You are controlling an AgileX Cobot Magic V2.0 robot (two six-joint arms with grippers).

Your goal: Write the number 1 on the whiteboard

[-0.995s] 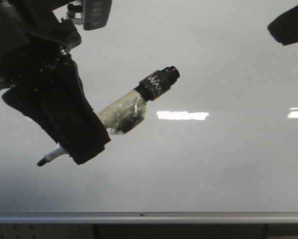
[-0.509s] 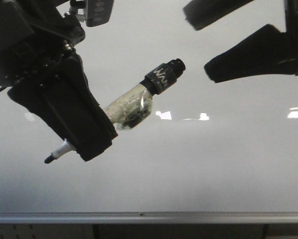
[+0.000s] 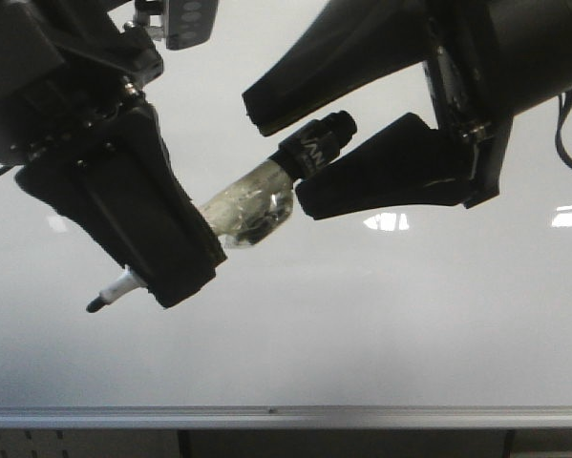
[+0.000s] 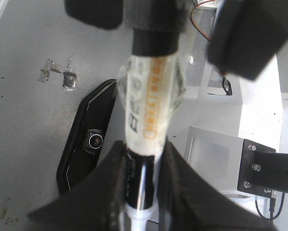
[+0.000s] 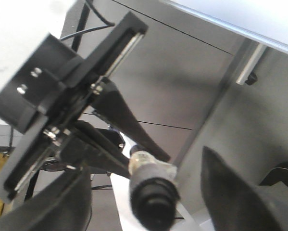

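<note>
Left end effector (image 3: 161, 262) is clenched on the marker (image 3: 252, 205), gripping it low on the barrel so the tip (image 3: 96, 304) pokes out at about 8 o'clock and the black capped end (image 3: 316, 145) points up at roughly 2 o'clock. Right end effector (image 3: 290, 153) sits spread apart, one finger above that black end and one below it, neither clearly touching it from the front view. In the right wrist view the black end (image 5: 152, 199) lies between the two fingers with gaps either side.

So far the whiteboard (image 3: 391, 315) fills the background with its silver rail (image 3: 286, 416) along the bottom, and no number 1 is on it yet; the only bright marks are light reflections.

What could go wrong, by my guess: if the right end effector closes off-centre, it could lever the marker sideways in the left's hold and twist the tip away from the board. Taped wrap (image 4: 151, 108) around the barrel looks lumpy, so the marker might slip or rotate there. Two arms pulling at once could also yank it loose.

Containers: none in sight, nothing holding anything.
</note>
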